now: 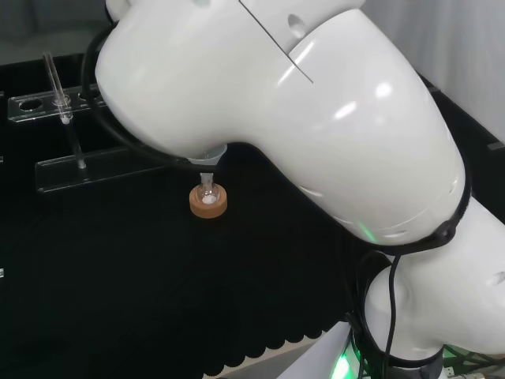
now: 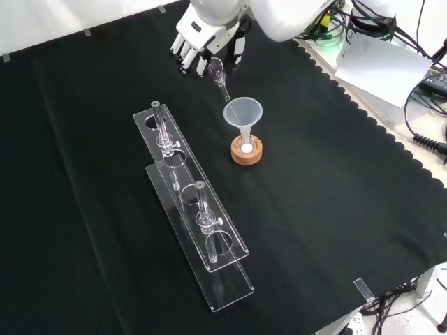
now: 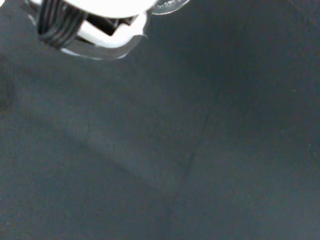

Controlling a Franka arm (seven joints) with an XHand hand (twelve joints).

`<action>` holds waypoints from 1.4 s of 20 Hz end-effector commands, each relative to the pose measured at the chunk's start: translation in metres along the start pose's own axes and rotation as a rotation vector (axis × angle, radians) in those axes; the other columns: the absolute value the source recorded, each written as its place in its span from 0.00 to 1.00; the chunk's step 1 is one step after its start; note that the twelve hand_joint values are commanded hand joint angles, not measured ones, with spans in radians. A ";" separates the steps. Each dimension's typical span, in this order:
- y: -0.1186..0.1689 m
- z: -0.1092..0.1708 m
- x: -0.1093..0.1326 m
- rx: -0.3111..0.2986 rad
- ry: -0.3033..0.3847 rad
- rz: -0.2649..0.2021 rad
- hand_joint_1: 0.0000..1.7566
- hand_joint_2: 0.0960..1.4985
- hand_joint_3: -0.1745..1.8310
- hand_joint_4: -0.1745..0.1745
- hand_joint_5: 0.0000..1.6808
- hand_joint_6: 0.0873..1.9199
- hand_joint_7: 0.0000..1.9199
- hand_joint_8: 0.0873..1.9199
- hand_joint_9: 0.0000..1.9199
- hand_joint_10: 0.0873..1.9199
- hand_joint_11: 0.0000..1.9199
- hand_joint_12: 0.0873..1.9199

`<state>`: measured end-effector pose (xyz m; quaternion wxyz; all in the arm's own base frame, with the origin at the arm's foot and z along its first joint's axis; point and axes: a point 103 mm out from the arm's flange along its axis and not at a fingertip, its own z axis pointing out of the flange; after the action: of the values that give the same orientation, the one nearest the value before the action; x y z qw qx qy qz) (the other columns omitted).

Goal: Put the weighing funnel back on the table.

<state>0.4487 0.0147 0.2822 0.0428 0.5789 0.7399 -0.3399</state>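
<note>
In the front view the hand [image 2: 202,38] hangs above the cloth at the top, its fingers curled round the small clear weighing funnel [image 2: 218,75]. The weighing funnel's stem slants down toward the rim of the big funnel [image 2: 242,112] and ends just short of it. The big funnel stands mouth up in a small flask with white powder on a cork ring [image 2: 247,152]. The head view has the cork ring [image 1: 208,201] below the arm's white link. A blurred part of the hand [image 3: 95,25] and a sliver of clear glass [image 3: 167,5] appear in the wrist view over black cloth.
A clear two-tier rack with glass tubes lies to the left of the funnel in the front view; the head view has it at the far left [image 1: 75,166]. The cloth's scalloped edge [image 2: 377,112] runs along the right, with cables and paper beyond it.
</note>
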 end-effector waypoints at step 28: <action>0.070 0.085 -0.035 -0.009 0.302 0.025 0.63 0.39 0.46 1.00 0.72 0.41 0.31 0.30 0.45 0.19 0.32 0.60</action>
<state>0.4774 -0.0457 0.2240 -0.0477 0.6310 0.7286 -0.2620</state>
